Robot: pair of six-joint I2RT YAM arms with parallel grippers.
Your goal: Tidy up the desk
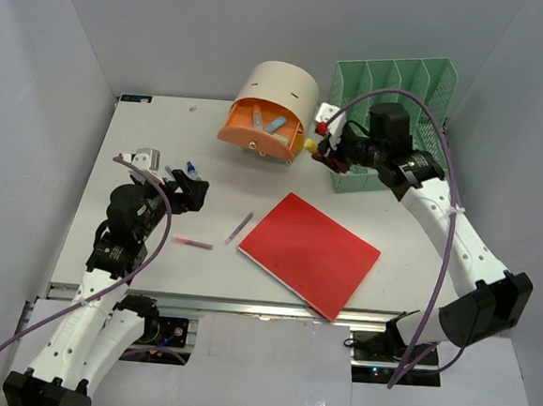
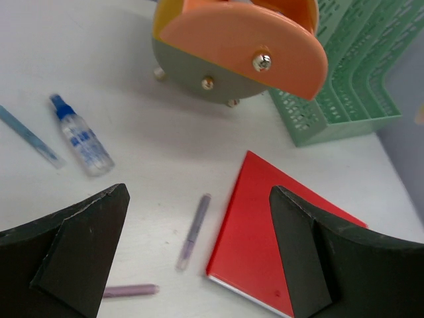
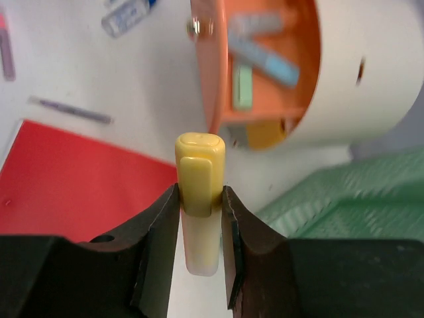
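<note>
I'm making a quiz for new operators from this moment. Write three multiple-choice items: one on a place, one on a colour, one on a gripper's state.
1. Where is the flat red folder? A) lying on the large white desk B) standing in a green rack C) under an orange holder
2. What colour is the capped plastic marker that the right gripper holds? A) blue B) yellow C) purple
3. How is the left gripper? A) open and empty B) shut on a pen C) shut on a bottle
Key: 1 A, it lies flat on the tabletop; 2 B, its yellow cap shows in the grip; 3 A, its jaws stand wide apart, nothing between.
</note>
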